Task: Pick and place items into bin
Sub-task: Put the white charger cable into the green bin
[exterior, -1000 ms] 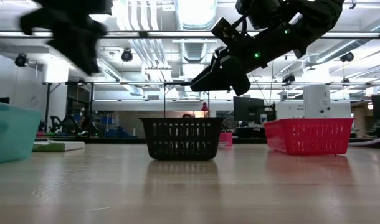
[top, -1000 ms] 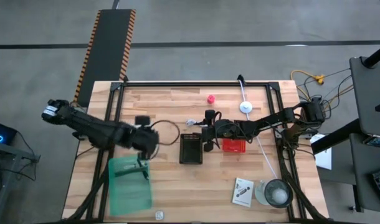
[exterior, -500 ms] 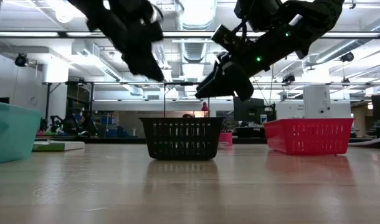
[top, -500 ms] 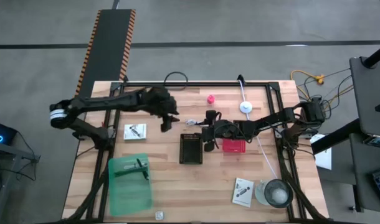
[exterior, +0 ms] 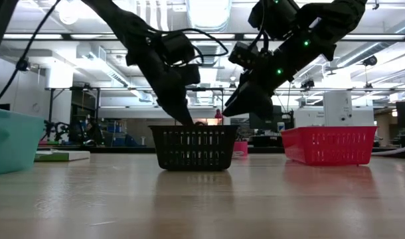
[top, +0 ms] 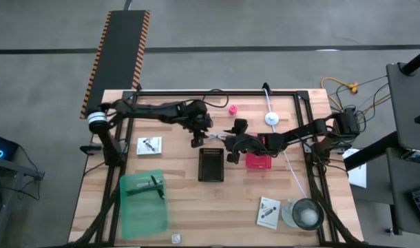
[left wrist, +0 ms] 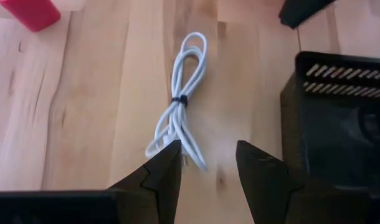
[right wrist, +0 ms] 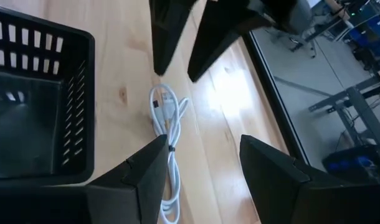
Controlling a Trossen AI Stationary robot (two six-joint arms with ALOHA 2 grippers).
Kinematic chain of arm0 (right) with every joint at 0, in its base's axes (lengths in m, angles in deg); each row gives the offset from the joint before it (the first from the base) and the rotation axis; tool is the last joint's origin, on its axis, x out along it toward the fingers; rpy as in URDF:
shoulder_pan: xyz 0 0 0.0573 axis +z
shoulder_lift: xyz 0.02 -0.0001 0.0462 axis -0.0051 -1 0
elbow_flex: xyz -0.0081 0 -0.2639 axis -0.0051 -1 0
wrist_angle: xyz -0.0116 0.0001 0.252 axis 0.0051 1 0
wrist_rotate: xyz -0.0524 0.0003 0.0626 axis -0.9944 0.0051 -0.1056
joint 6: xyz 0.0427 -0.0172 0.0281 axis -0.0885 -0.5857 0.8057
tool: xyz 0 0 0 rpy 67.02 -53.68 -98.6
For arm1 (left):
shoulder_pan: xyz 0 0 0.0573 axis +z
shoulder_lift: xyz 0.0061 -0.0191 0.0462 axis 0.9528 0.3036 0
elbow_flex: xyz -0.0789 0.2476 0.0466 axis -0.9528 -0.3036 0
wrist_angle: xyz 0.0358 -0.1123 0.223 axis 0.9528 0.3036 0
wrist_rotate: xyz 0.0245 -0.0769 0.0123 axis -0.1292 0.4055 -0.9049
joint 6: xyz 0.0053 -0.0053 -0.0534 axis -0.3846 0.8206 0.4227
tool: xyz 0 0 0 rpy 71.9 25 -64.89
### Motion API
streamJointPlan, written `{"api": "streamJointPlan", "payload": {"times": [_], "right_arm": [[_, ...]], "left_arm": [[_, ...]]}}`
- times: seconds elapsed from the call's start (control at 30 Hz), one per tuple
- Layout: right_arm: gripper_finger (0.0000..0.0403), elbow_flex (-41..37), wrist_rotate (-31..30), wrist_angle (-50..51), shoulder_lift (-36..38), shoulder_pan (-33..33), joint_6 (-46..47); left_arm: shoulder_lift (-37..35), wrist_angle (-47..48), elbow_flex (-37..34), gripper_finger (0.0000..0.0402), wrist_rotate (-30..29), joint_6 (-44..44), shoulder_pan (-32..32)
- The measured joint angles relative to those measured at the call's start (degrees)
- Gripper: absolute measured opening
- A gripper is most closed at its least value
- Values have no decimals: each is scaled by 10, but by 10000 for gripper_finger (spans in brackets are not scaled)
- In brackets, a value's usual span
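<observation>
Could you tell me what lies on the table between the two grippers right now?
The coiled white cable lies on bare wood between the left gripper and right gripper, both open, beside the black bin; both wrist views show it.

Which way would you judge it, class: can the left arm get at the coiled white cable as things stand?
Probably yes. The left gripper hangs open right over the coiled white cable, which lies bare on the wood beside the black bin. The right gripper, also open, hovers close and might crowd it.

Two dark arms descend above a black basket (exterior: pixel 194 147) at centre of the tabletop (exterior: pixel 202 199); red basket (exterior: pixel 329 145) right, teal bin (exterior: pixel 13 141) far left.
</observation>
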Motion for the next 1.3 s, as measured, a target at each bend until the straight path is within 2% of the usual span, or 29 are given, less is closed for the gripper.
{"api": "streamJointPlan", "payload": {"times": [0.47,0.73,0.87,1.07,1.3], "right_arm": [[185,0,0,2,0,0,-5],[185,0,0,1,0,0,-7],[185,0,0,1,0,0,-10],[185,0,-1,1,0,0,-11],[185,0,-1,1,0,0,-11]], "left_arm": [[52,-4,13,136,-1,-2,3],[64,-27,13,135,-29,-29,7],[59,-28,13,103,-29,-47,7],[60,-23,12,10,-31,-115,9],[48,39,25,2,-50,-135,11]]}}
